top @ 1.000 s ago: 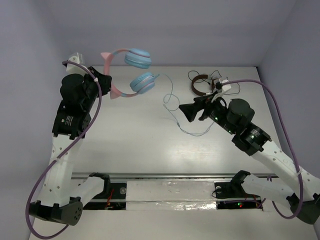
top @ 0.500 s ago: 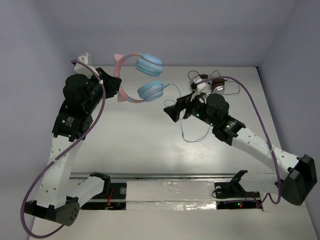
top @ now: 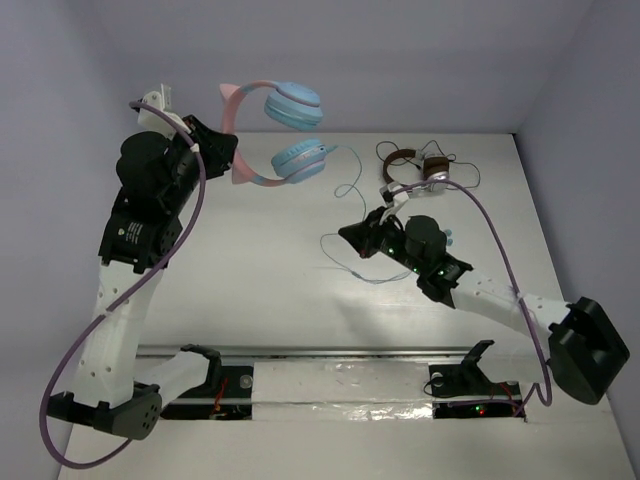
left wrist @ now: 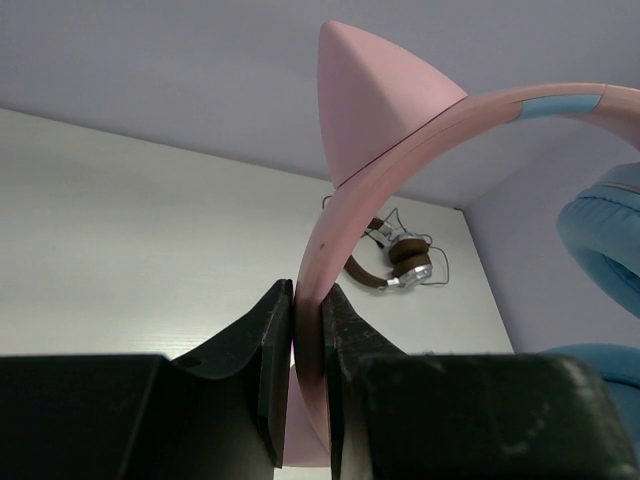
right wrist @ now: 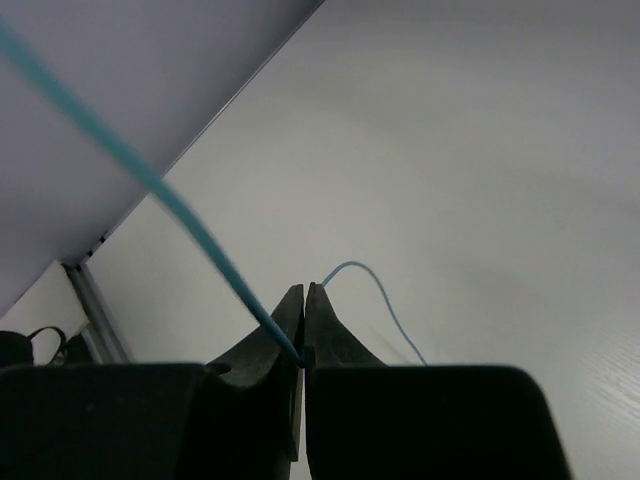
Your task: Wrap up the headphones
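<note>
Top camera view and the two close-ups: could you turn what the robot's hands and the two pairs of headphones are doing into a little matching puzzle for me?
Column A
1. left hand
2. right hand
3. brown headphones
4. cat-ear headphones

Column B
a. lying on the table, near its far edge
b. shut on the pink headband
c. held up off the table
d. shut on the thin pale-blue cable

Pairs: 1-b, 2-d, 3-a, 4-c

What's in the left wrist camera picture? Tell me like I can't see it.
Two black fingers pinch the pink headband of the cat-ear headphones. A blue ear cup peeks in at right, and small brown headphones lie far back on the white table.
</note>
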Controlling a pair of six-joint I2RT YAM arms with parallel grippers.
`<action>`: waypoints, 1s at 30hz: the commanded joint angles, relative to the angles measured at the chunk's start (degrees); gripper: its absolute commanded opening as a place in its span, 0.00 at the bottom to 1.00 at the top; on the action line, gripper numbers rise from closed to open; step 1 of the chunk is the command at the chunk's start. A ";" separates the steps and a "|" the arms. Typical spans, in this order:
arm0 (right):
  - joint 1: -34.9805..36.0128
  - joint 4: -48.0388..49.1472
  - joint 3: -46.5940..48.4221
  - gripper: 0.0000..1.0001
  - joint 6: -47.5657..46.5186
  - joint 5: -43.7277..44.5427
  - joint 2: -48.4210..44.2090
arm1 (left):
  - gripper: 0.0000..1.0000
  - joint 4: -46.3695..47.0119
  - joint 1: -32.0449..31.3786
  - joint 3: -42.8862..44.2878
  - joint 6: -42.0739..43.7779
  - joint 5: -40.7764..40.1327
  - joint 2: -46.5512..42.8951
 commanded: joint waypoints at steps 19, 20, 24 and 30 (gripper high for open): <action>20.97 -72.74 50.38 0.00 -6.34 54.71 -1.41 | 0.00 -2.15 -8.90 -14.64 10.57 -31.86 -0.12; 20.97 -72.38 52.14 0.00 -7.94 53.48 -0.61 | 0.00 -2.15 -10.23 -15.89 10.83 -33.01 -0.21; 20.97 -71.59 60.14 0.00 -15.23 48.05 3.70 | 0.00 -4.33 -17.79 -18.71 11.53 -36.61 1.71; 20.97 -62.63 60.42 0.00 -24.28 35.48 3.18 | 0.00 -4.79 -27.98 -19.07 14.16 -31.81 7.25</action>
